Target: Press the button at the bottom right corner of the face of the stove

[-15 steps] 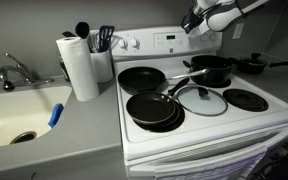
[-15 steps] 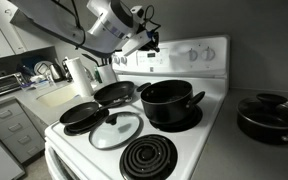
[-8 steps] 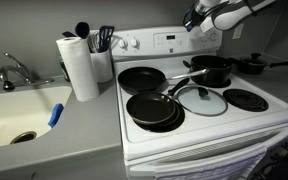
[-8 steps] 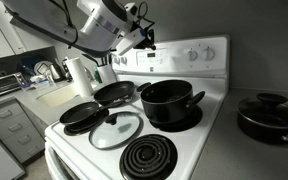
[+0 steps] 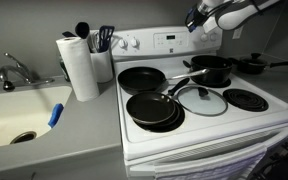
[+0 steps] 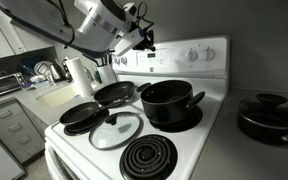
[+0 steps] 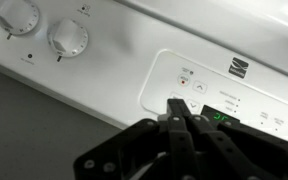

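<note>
The stove (image 5: 212, 128) is a wide white range with a white top and black coil burners. The face of the stove (image 5: 149, 42) is the upright white panel at the back; it also shows in an exterior view (image 6: 202, 55) and fills the wrist view (image 7: 114, 62). In the wrist view two round knobs (image 7: 67, 40) sit at upper left, and a keypad with a lit green display (image 7: 220, 115) sits at the right. My gripper (image 7: 180, 103) is shut and empty, its tips right at the keypad just left of the display. It hangs before the panel's middle in both exterior views (image 5: 196, 19) (image 6: 144, 40).
Two frying pans (image 5: 154, 108), a glass lid (image 5: 201, 100) and a black pot (image 5: 212, 68) sit on the burners. A paper towel roll (image 5: 81, 68) and utensil holder (image 5: 103, 60) stand by the sink (image 5: 19, 115). Another lidded pot (image 6: 269, 115) sits on the counter.
The arm has shifted slightly, bringing the shut gripper a little farther from the panel. Nothing else has moved.
</note>
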